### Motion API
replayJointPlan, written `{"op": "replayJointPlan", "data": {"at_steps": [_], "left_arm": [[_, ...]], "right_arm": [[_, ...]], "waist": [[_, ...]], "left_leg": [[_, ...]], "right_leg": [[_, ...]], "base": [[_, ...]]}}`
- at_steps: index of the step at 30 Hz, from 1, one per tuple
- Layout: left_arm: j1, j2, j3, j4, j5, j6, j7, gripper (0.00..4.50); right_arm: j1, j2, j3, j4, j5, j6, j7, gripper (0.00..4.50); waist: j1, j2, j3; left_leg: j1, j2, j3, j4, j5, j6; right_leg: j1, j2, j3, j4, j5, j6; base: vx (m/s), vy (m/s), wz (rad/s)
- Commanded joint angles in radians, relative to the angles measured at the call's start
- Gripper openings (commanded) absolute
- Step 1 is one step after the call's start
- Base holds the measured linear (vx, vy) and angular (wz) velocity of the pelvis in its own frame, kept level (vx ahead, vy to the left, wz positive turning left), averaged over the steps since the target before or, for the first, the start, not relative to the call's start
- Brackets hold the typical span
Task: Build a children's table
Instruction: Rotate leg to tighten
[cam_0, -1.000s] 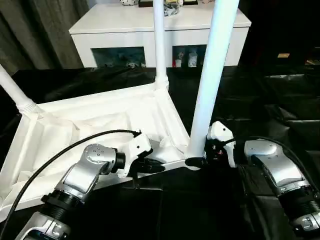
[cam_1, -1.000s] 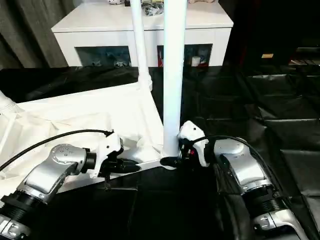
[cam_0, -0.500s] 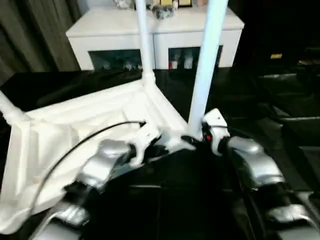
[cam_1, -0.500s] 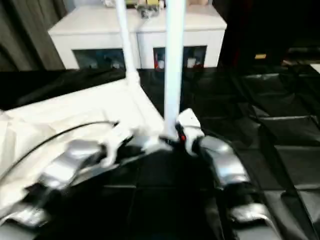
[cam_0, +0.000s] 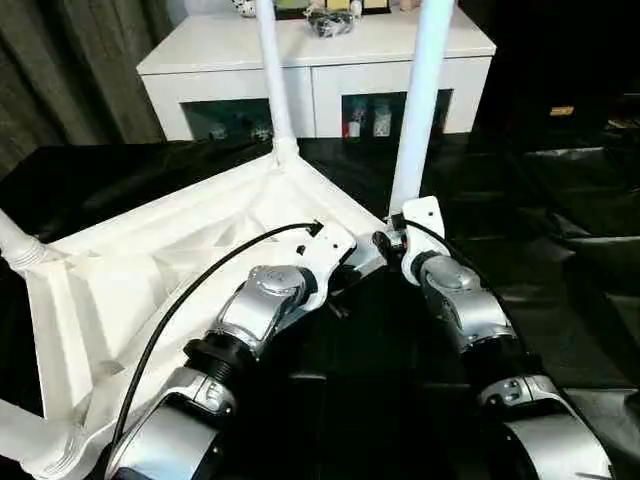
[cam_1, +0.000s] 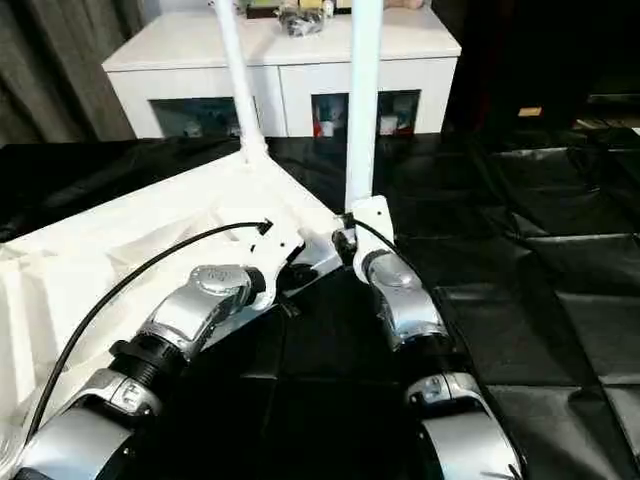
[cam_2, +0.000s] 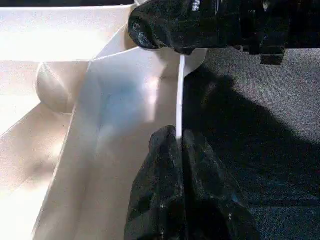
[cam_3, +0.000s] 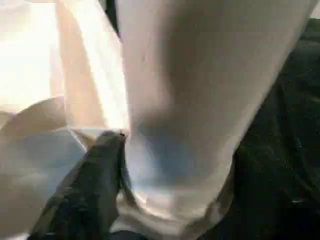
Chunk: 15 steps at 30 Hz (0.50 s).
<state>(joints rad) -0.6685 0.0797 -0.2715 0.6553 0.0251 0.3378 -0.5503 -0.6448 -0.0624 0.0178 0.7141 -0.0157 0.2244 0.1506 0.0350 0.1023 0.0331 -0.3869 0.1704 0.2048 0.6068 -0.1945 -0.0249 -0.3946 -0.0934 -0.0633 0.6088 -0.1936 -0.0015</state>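
My silver forearms reached forward and converged. My left gripper was pinched closed on the tabletop rim. My right gripper stood spread around the leg base, apparently gripping it.

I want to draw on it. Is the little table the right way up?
No, upside down. The tabletop lies with its ribbed underside facing up on the black floor cover, and its legs point upward.

**Lighting and picture quality**

Head views are sharp and evenly lit from above. The white tabletop glares near the left gripper; the black floor covering stays dim. The leg appears blurred close-up.
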Motion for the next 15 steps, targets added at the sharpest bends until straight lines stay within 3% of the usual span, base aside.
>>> {"op": "replayJointPlan", "data": {"at_steps": [1,2,5,6,7,10,11,15], "left_arm": [[0.0,0.023,0.031,0.028,0.02,-0.018,0.064,0.0],[0.011,0.035,0.025,0.013,0.018,-0.02,0.034,0.0],[0.032,0.054,0.014,-0.021,0.012,-0.021,-0.022,0.0],[0.052,0.073,0.005,-0.061,0.001,-0.011,-0.072,0.0],[0.066,0.088,-0.004,-0.086,-0.008,-0.008,-0.11,0.0],[0.092,0.119,-0.018,-0.13,-0.019,0.008,-0.17,0.0],[0.113,0.154,-0.033,-0.161,-0.029,0.011,-0.229,0.0],[0.148,0.217,-0.047,-0.211,-0.055,-0.003,-0.325,0.0]], "right_arm": [[0.013,0.026,0.03,0.017,0.024,-0.017,0.052,3.6],[0.009,0.012,0.023,0.023,0.03,-0.033,0.072,3.75],[0.007,-0.01,0.021,0.02,0.036,-0.05,0.121,3.93],[0.012,-0.033,0.028,-0.004,0.044,-0.048,0.181,4.05],[0.02,-0.052,0.04,-0.029,0.052,-0.038,0.239,4.25],[0.044,-0.097,0.076,-0.082,0.055,-0.032,0.353,4.25],[0.072,-0.148,0.111,-0.139,0.061,-0.038,0.468,4.25],[0.123,-0.245,0.158,-0.23,0.077,-0.065,0.643,4.25]], "waist": [[-0.002,-0.015,-0.06],[-0.007,-0.013,-0.061],[-0.011,-0.015,-0.064],[-0.009,-0.011,-0.065],[-0.01,-0.013,-0.065],[-0.004,-0.009,-0.066],[0.0,-0.011,-0.066],[0.006,-0.012,-0.063]], "left_leg": [[0.012,0.051,-0.038,-0.077,-0.197,0.06],[0.005,0.051,-0.042,-0.078,-0.191,0.059],[0.011,0.051,-0.039,-0.071,-0.17,0.073],[0.012,0.051,-0.039,-0.07,-0.159,0.077],[0.008,0.052,-0.039,-0.068,-0.144,0.092],[0.013,0.055,-0.035,-0.063,-0.12,0.121],[0.013,0.055,-0.035,-0.062,-0.12,0.126],[0.013,0.058,-0.034,-0.064,-0.135,0.125]], "right_leg": [[0.047,-0.064,0.036,-0.072,-0.117,-0.229],[0.054,-0.064,0.032,-0.07,-0.115,-0.226],[0.049,-0.063,0.034,-0.066,-0.063,-0.249],[0.05,-0.064,0.034,-0.065,-0.051,-0.254],[0.052,-0.064,0.033,-0.063,-0.028,-0.263],[0.047,-0.06,0.032,-0.057,0.01,-0.279],[0.049,-0.058,0.031,-0.056,0.017,-0.281],[0.047,-0.057,0.032,-0.055,-0.001,-0.281]], "base": [[0.0,0.0,0.0],[0.0,0.0,0.0],[0.0,0.0,0.0],[0.0,0.0,0.0],[0.0,0.0,0.0],[0.0,0.0,0.0],[0.0,0.0,0.0],[0.0,0.0,0.0]]}}
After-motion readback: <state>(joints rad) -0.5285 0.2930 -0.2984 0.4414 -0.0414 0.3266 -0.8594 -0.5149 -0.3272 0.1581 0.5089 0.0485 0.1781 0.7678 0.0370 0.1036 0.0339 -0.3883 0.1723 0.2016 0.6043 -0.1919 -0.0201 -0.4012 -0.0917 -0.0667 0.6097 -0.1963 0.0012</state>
